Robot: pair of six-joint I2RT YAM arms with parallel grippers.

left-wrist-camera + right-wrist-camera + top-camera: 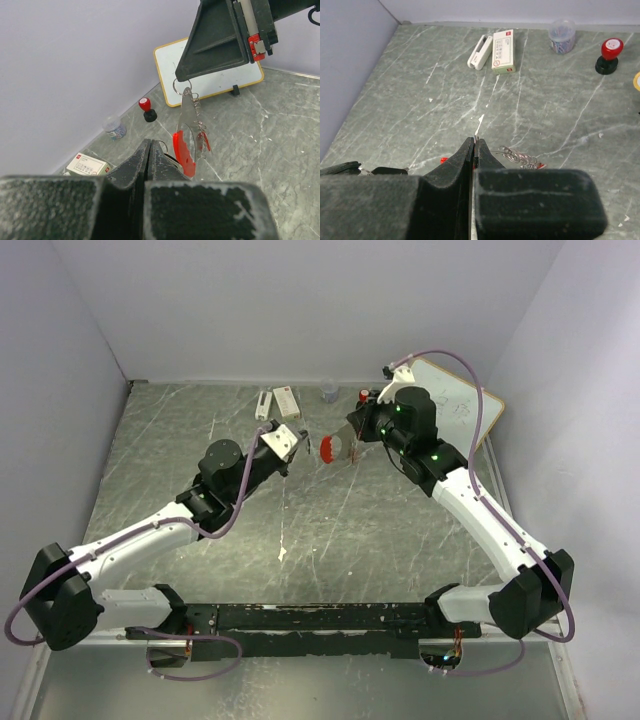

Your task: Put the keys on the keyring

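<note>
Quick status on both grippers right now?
left gripper: closed, tip beside the keyring; whether it grips anything cannot be told.
right gripper: closed on the keyring's silver ring.

The lower end of the curved red plastic keyring (184,150) hides behind the left claw (149,145), and the right claw (183,79) above it runs off the top edge. In its own view the right claw covers most of the red piece. The thin silver links (520,157) to its right are too fine to resolve.
</note>
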